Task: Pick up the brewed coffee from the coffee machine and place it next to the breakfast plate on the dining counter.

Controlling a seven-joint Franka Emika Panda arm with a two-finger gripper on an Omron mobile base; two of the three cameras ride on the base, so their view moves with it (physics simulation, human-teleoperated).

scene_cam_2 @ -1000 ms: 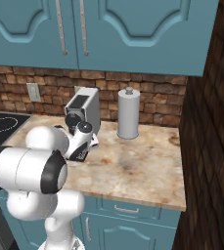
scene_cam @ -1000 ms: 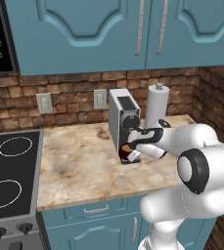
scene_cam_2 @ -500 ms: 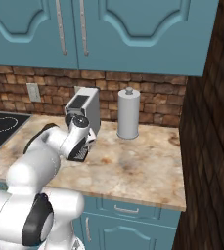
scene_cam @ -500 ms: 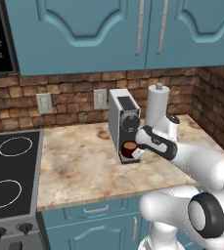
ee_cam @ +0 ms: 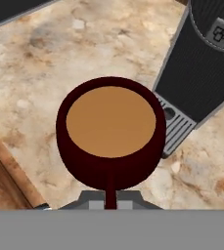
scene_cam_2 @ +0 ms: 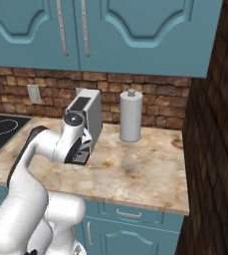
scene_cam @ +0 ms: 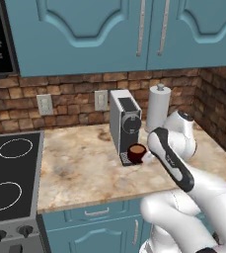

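Dark red mug (ee_cam: 110,134), brown liquid, round

no readable text on anything here except the keypad digits.

Place: we see a rendered home kitchen.
Cabinets: teal wall cupboards (scene_cam: 134,34) w/ metal handles up top; teal drawers (scene_cam: 94,213) below.
Wall: red-brown brick backsplash (scene_cam: 75,94) w/ outlets (scene_cam: 45,104).
Worktop: beige marbled counter (scene_cam: 80,168).
Cooking: black stove (scene_cam: 8,173) w/ ring burners & knobs, at left.
Appliances: grey coffee machine (scene_cam: 125,126) on counter, white paper-towel roll (scene_cam: 159,106) beside it.
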